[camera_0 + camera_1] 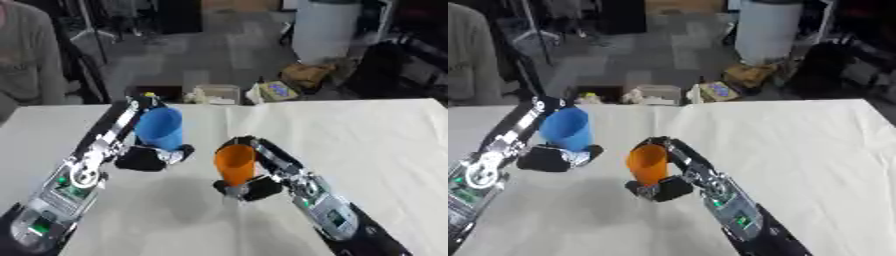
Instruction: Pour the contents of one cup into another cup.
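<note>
My left hand (144, 157) is shut on a blue cup (161, 127), holding it upright above the white table (367, 135) at the left. To its right my right hand (262, 172) is shut on an orange cup (235, 164), also upright and lifted a little off the cloth. The two cups are apart, with the blue one higher and farther back. I cannot see what is inside either cup.
Beyond the table's far edge lie boxes and bags (278, 90) on the floor and a tall white bin (324, 30). A person's sleeve (31, 60) shows at the far left. The cloth stretches bare to the right.
</note>
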You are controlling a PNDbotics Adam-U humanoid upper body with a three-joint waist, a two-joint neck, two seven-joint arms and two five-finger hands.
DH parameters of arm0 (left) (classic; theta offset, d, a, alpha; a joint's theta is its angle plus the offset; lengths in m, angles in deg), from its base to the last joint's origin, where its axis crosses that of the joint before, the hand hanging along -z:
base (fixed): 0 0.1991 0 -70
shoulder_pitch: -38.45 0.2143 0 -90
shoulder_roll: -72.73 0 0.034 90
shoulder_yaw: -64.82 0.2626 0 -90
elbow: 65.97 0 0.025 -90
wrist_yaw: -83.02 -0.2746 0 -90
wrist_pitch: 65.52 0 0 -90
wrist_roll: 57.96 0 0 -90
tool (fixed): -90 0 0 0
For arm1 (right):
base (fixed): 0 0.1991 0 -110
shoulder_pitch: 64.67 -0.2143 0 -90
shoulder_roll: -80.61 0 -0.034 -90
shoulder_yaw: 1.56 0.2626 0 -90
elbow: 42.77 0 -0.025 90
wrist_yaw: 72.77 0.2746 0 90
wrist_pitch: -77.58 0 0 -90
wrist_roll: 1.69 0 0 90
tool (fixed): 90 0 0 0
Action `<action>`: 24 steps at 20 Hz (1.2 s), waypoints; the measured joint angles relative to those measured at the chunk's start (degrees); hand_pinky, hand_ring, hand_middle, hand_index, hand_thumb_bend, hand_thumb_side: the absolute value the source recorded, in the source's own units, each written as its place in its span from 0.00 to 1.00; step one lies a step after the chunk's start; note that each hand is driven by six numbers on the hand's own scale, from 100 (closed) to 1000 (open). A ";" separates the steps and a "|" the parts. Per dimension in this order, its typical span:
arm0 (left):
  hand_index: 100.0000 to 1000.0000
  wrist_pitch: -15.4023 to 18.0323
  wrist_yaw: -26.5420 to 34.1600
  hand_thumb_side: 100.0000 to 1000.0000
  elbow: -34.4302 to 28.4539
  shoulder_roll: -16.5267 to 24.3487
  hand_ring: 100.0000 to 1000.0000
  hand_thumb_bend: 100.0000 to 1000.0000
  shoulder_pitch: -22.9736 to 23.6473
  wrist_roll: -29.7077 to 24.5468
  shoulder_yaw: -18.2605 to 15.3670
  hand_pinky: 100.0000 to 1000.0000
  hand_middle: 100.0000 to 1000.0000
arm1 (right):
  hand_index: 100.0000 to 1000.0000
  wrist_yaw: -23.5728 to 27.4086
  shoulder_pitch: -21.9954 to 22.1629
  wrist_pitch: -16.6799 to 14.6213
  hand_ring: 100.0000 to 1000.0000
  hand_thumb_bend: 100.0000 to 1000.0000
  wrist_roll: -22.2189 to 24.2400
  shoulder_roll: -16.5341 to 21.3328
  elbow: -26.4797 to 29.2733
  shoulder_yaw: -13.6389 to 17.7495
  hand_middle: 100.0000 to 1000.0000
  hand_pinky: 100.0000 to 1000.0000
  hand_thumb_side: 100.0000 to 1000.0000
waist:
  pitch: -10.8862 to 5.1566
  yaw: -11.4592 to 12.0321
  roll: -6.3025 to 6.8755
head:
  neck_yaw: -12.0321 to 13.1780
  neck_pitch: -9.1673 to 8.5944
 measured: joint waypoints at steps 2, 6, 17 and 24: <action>0.55 0.04 -3.01 0.00 0.44 -0.04 0.20 0.27 -0.92 -1.79 0.24 0.05 0.22 | 0.67 -0.16 -0.15 -0.11 0.24 0.19 0.11 -0.24 -0.38 -0.02 0.24 0.29 0.00 | -0.09 0.00 0.00 | -0.03 0.00; 0.55 1.05 -9.58 0.00 1.23 -0.22 0.17 0.24 -2.69 -6.11 0.52 0.01 0.19 | 0.68 -0.43 -0.20 -0.31 0.24 0.19 0.28 -0.39 -0.87 -0.04 0.24 0.29 0.00 | -0.17 0.00 -0.01 | -0.19 0.00; 0.55 8.27 -25.39 0.00 -1.14 -0.53 0.12 0.15 -6.24 -18.16 1.45 0.00 0.12 | 0.68 -0.88 -0.36 -0.45 0.24 0.18 0.31 -0.41 -1.99 -0.04 0.24 0.29 0.00 | -0.52 0.03 0.14 | -0.51 0.00; 0.54 12.16 -34.46 0.00 -3.38 -0.52 0.11 0.13 -7.25 -22.97 1.52 0.00 0.11 | 0.68 -1.05 -0.36 -0.61 0.24 0.17 0.43 -0.42 -2.02 -0.29 0.24 0.29 0.00 | -0.68 0.16 0.19 | -0.65 0.00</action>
